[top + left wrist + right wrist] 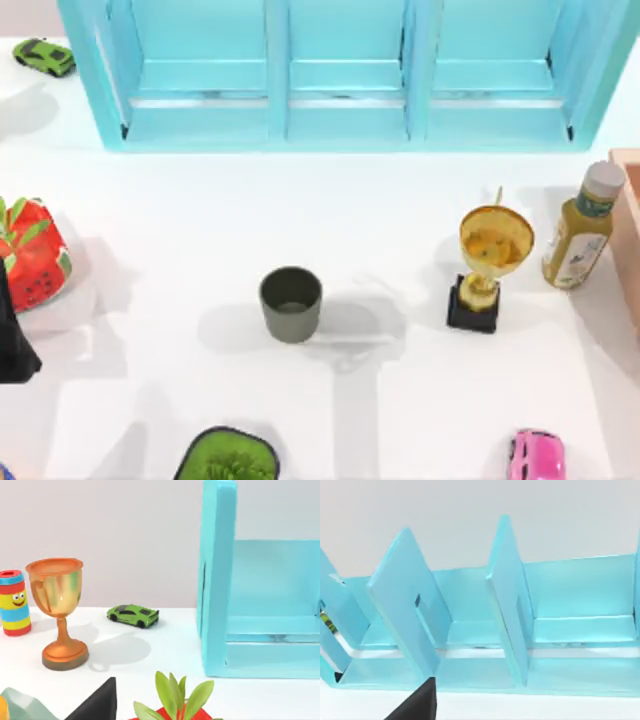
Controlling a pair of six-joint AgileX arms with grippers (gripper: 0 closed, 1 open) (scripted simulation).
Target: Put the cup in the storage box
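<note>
1. Near the middle of the white surface (150,250) stands the cup (291,303), upright, mouth up, free of any grip and touching nothing.
2. I judge the task to be at its start: the cup has yet to be approached, so the step in hand is the reach and the grasp.
3. Next move, as I read it: one arm comes down over the cup, closes on its rim or wall, lifts it and carries it to the back.
4. Behind the cup, along the far edge, sits the light blue storage box (340,125), split by upright dividers into three open compartments; all three look empty, and the middle one lies straight behind the cup.
5. Room around the cup is good. The gold trophy (487,268) and the yellow bottle (578,228) stand well apart to the right, the strawberry-print bag (32,258) well apart to the left, a potted plant (230,458) near the front edge, a pink toy car (537,455) at the front right.
6. A dark part of my left arm (12,335) sits at the left edge of the top view; I cannot tell how either pincer stands, open or closed.
7. The dividers call for care when the cup goes in.
</note>
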